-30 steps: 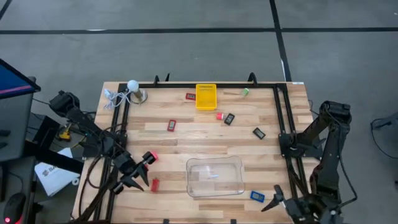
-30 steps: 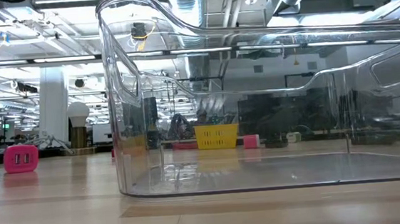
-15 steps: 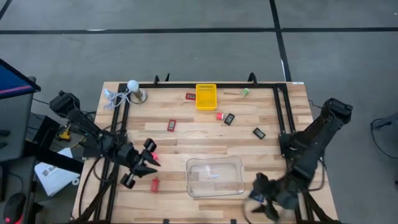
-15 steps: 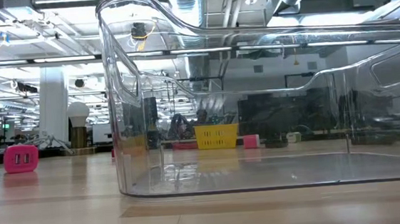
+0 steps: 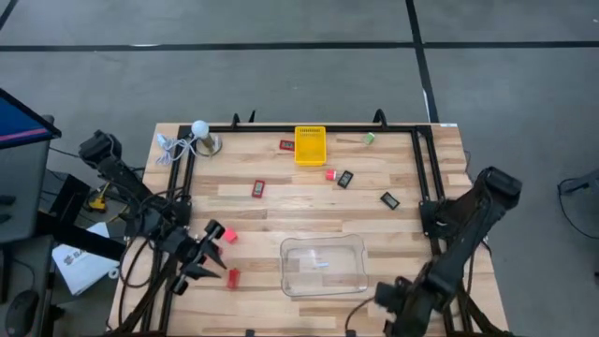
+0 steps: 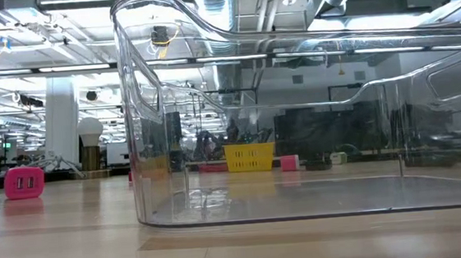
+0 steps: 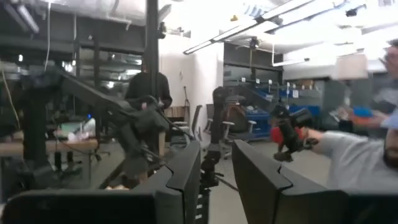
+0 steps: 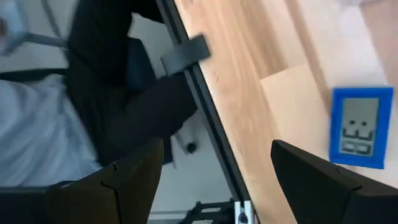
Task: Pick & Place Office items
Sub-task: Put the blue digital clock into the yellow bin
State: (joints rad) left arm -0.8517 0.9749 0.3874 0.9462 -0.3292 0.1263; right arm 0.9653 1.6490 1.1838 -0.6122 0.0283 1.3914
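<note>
Wooden desk (image 5: 309, 211) is noted with a clear tray (image 5: 323, 265) as landmark. Right end effector (image 5: 398, 304), fingers apart, is held beside the tray over a blue item (image 8: 362, 127). Approach is judged underway; descent and closure are required next. Left end effector (image 5: 208, 253) is moving, partly open, opposite.

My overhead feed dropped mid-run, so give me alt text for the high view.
The left gripper, fingers partly open, hovers over the wooden table's near-left part between a pink block and a red block. The right gripper is at the near edge, right of the empty clear plastic tray. Small items lie scattered toward the yellow basket.
</note>
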